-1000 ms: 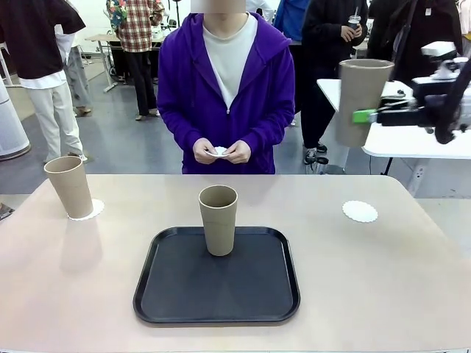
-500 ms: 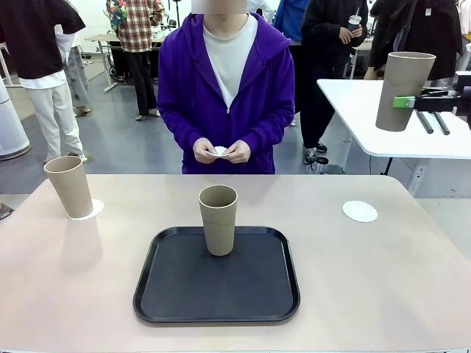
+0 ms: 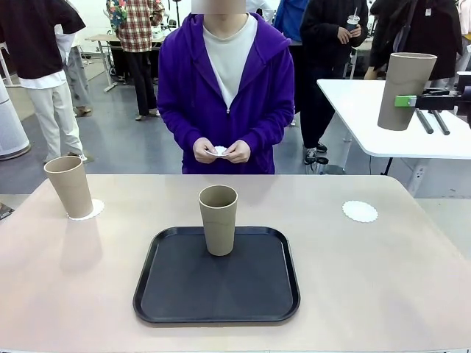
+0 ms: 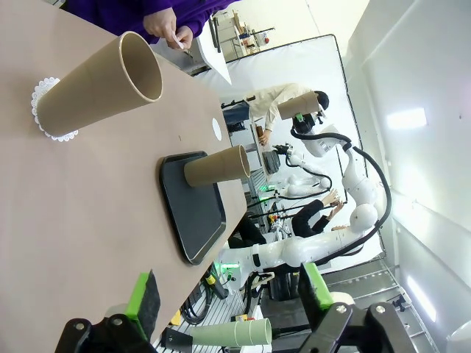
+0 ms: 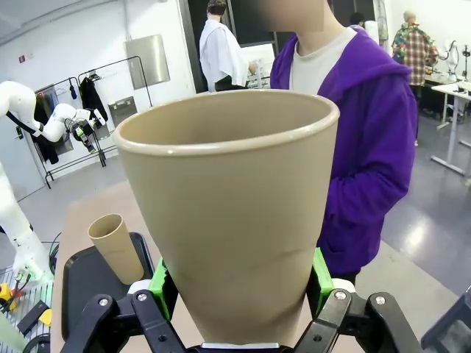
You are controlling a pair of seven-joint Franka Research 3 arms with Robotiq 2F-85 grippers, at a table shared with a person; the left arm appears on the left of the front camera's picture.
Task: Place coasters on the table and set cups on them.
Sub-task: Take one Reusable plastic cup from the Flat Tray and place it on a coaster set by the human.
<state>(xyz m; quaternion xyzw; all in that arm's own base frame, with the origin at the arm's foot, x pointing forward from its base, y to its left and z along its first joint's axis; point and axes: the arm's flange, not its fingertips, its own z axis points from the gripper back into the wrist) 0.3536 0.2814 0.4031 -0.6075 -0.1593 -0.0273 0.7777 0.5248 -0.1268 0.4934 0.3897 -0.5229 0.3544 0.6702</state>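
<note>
Cup [image 3: 408, 77] hangs high over the table's [image 3: 383, 279] far right side, pinched by the right gripper [image 3: 405, 101]. It has swung outward and nearly stopped. The bare coaster [image 3: 360, 212] below likely awaits it. Left gripper [image 4: 228, 291] stands spread, empty.

Greyish-tan tapered tumblers [image 3: 218, 219] — matt; black rectangular tray [image 3: 216, 294] — smooth, faint sheen; white lacy coasters [image 3: 360, 212] look paper; beige tabletop [image 3: 368, 279] smooth.
</note>
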